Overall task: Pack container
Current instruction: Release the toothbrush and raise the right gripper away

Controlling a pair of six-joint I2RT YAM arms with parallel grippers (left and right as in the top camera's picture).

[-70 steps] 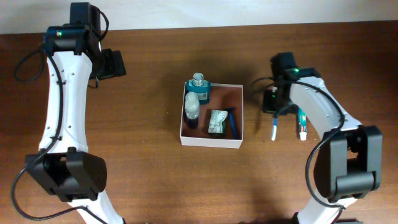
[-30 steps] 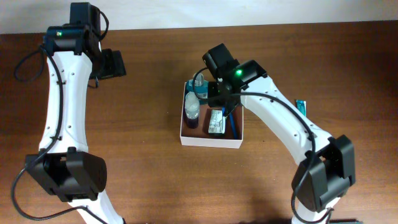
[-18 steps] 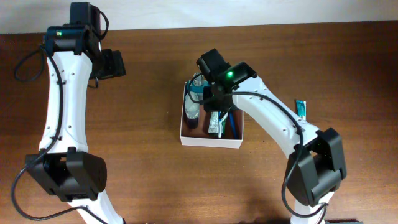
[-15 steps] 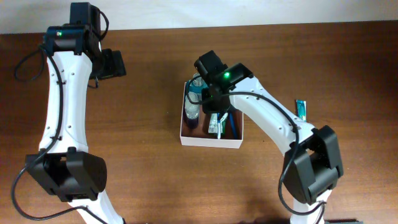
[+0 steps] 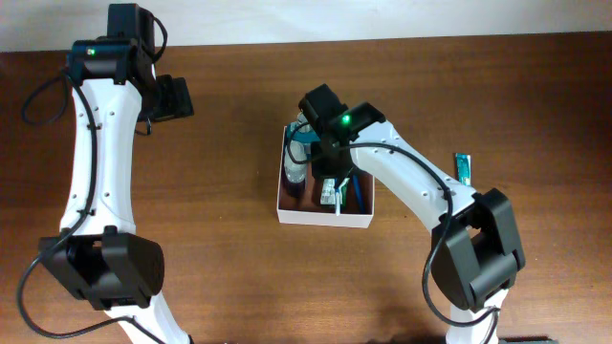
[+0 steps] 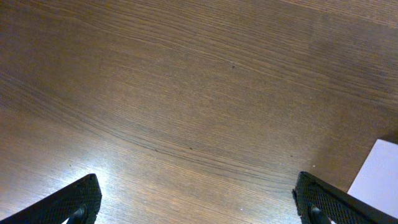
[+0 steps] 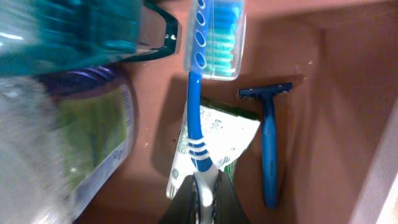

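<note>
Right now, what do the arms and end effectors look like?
Both alike: the left arm and right arm have white links, black joint housings, a green LED near the wrist, and black cables looping outside. The left end effector and right end effector are black, two-fingered; the left's pads look dimpled.

Print on sachet [image 7: 231,134], bottle label [image 7: 102,146]: too blurred, unreadable.

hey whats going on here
The right claw is shut on a blue toothbrush and holds it over the inside of the container, above a green-and-white packet and beside a blue razor. Bottles sit along its left side. The left claw hangs open over the table, holding nothing. One small tube lies outside, to the right.
</note>
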